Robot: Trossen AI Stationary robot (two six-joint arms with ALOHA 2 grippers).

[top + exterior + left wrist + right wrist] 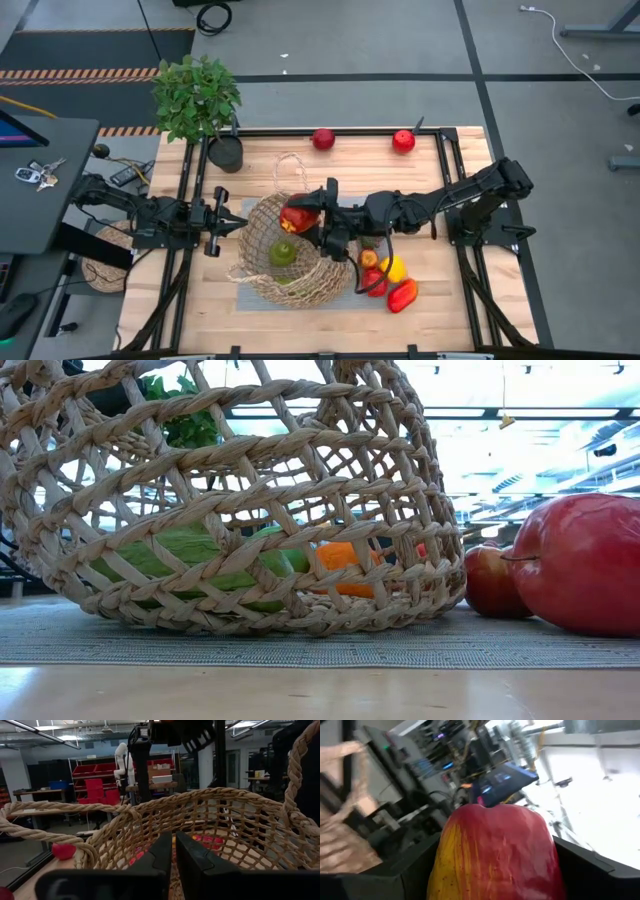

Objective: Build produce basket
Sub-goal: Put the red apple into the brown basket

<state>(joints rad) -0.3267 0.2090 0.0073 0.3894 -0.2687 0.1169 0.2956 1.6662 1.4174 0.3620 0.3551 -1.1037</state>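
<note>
Between right fingers (495, 870), red-yellow mango (495, 852)

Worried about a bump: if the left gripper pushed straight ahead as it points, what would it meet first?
Probably the basket: the shut left gripper points right at its near woven wall, though the exact gap is unclear.

Tan open-weave basket (290, 262); red-and-yellow fruit (495, 855); green plant (195, 95).

Bright overhead light; right wrist view motion-blurred.
</note>
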